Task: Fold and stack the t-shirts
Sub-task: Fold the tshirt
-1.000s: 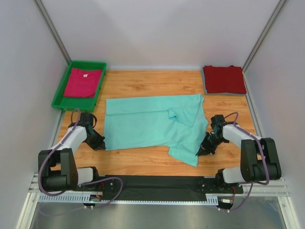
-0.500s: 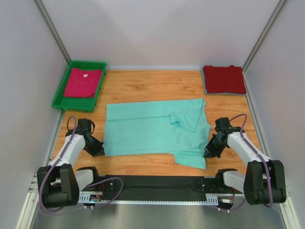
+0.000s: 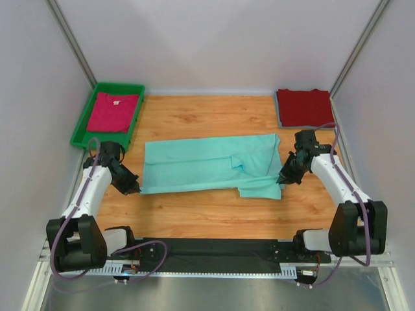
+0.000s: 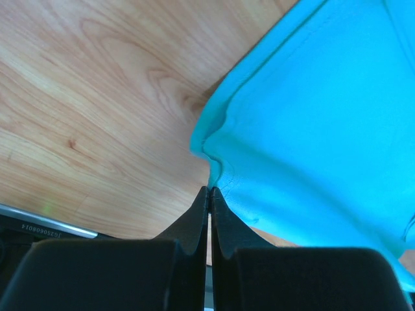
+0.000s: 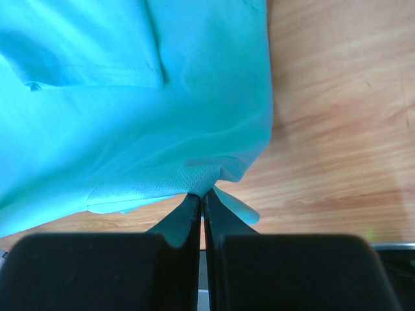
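Both pairs of jaws are pressed together on cloth. The left gripper (image 3: 131, 188) pinches the near-left corner of the mint-teal t-shirt (image 3: 201, 170), and the right gripper (image 3: 283, 179) pinches its near-right edge. The shirt lies stretched between them across the middle of the wooden table (image 3: 207, 120), with a sleeve folded over its right part. The magenta-pink t-shirt (image 3: 111, 111) lies in the green tray (image 3: 120, 86) at the far left. The folded dark red t-shirt (image 3: 305, 107) sits at the far right. Both are well apart from the grippers. Pale grey walls (image 3: 227, 45) enclose the table.
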{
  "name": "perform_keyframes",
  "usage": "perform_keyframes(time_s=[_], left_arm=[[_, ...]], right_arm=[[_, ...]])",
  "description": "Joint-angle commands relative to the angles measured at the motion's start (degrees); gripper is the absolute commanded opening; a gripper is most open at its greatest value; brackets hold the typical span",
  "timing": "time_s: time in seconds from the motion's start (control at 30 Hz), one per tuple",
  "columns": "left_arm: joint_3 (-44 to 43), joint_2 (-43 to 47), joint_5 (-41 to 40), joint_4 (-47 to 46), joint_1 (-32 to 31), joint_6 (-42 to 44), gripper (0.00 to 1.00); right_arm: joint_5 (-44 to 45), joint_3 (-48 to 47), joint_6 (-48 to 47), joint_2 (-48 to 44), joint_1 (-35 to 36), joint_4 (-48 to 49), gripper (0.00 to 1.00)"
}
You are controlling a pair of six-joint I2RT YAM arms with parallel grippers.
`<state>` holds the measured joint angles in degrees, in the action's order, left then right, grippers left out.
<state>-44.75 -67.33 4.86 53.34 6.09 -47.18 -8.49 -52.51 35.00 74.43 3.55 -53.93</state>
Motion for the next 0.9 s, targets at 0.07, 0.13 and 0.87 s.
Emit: perform_keyframes(time_s=[0.07, 0.13, 0.87], left_arm=[[-6.65, -5.43, 1.81, 0.54, -0.11, 1.91, 0.0], [-9.47, -9.37, 2.87, -0.69, -0.11, 2.0, 0.0], [-27.84, -34.0, 3.4, -1.4, -0.2, 1.56, 0.0]], right_arm=[[0.06, -6.98, -3.01, 6.94, -0.3, 1.55, 0.0], [-0.03, -9.09, -3.27, 10.19, -0.3, 1.9, 0.0], [-2.23, -29.84, -3.36, 29.97, -0.21, -1.0, 0.0]])
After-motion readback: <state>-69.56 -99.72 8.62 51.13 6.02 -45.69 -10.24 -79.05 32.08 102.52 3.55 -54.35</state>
